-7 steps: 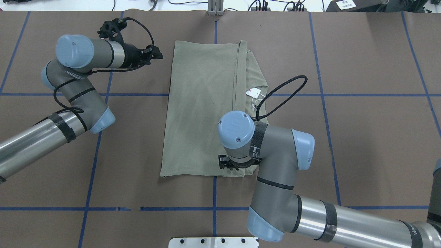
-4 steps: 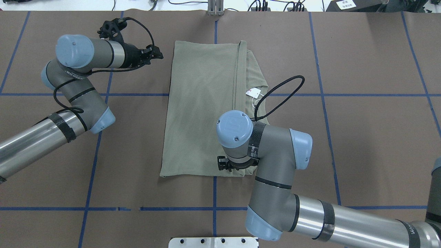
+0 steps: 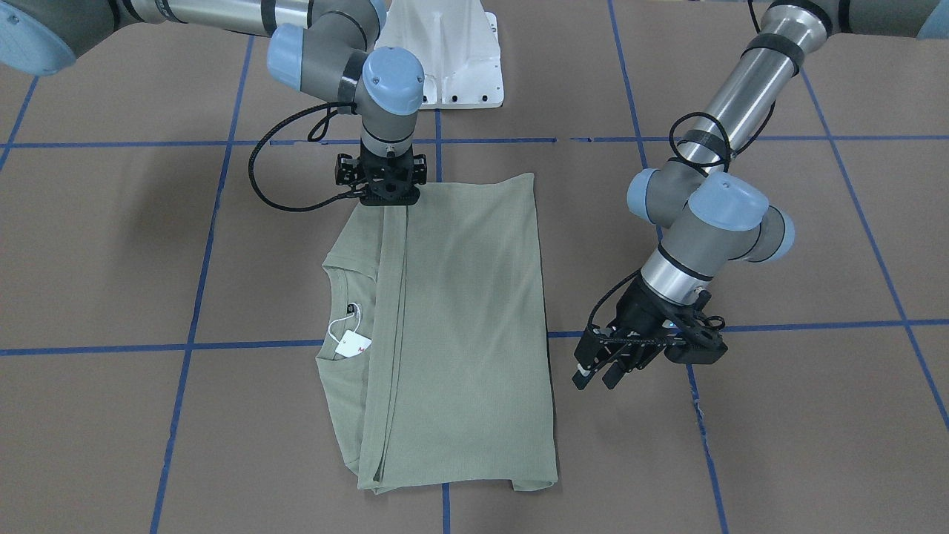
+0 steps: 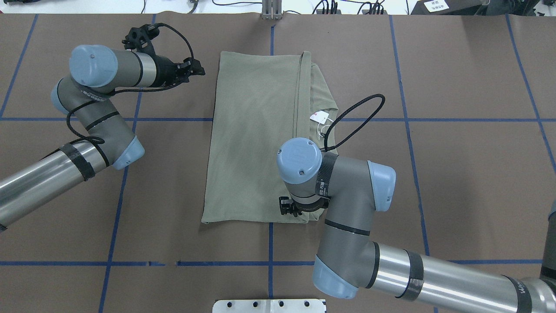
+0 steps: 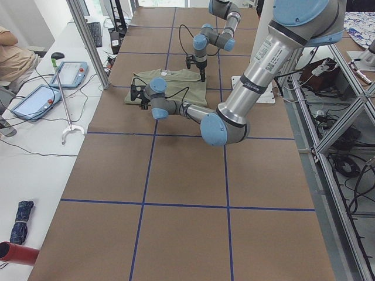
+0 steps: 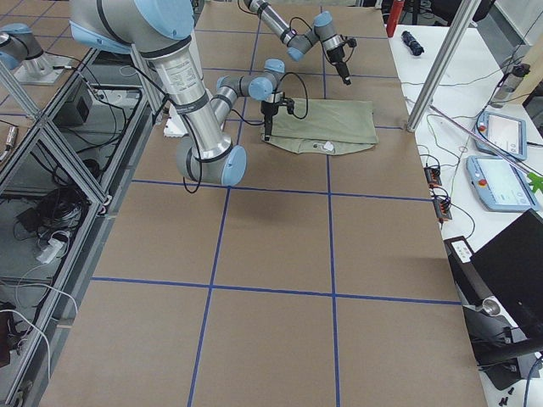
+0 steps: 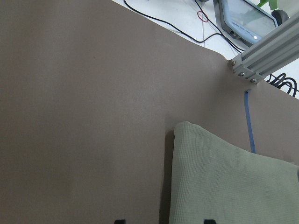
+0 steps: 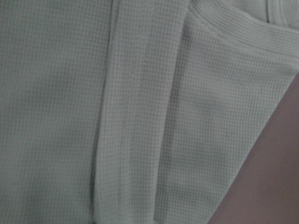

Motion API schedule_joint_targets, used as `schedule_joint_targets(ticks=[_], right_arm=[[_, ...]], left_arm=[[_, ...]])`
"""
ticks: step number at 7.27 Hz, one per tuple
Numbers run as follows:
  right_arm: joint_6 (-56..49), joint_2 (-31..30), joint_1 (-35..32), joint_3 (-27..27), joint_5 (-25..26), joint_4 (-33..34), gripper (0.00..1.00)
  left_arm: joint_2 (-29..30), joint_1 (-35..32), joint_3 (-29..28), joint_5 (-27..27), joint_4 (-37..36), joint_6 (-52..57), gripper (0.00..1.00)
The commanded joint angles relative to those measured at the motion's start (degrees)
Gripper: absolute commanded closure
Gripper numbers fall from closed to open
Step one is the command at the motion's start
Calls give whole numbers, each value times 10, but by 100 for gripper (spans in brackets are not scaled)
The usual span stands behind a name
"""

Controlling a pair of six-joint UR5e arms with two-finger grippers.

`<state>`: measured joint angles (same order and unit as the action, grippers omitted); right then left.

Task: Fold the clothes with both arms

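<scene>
One folded shirt (image 3: 460,319), one hang tag (image 3: 353,345); left gripper (image 3: 595,380), right gripper (image 3: 387,199).

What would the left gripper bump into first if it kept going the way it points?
Probably the left gripper meets the green shirt at its edge, or the table just beside it; depth is unclear.

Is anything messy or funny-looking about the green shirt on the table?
A little. The shirt is folded over, but the fold stops short. A strip with the collar sticks out on one side, and a white paper tag lies there on its string. Nothing looks torn or spilled.
</scene>
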<state>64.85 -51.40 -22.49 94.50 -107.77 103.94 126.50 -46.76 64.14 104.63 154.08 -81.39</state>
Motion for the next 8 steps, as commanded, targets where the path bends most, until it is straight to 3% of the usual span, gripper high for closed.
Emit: schedule_joint_targets(ticks=[1,3,4,6,8], right_arm=[[-46,-32,-25,46,-16,47,2],[-87,-144,-33,152,-9,76,2],[-79,-151,-30,163,-8,77,2],[-78,-112,-24,156,-8,81,2],[-78,-48,-37,113,-6,76,2]], left_arm=[[0,0,0,0,0,0,36],[1,0,2,0,0,-1,36],[1,0,2,0,0,-1,36],[0,0,2,1,-1,1,36],[-22,0,31,12,-1,1,36]])
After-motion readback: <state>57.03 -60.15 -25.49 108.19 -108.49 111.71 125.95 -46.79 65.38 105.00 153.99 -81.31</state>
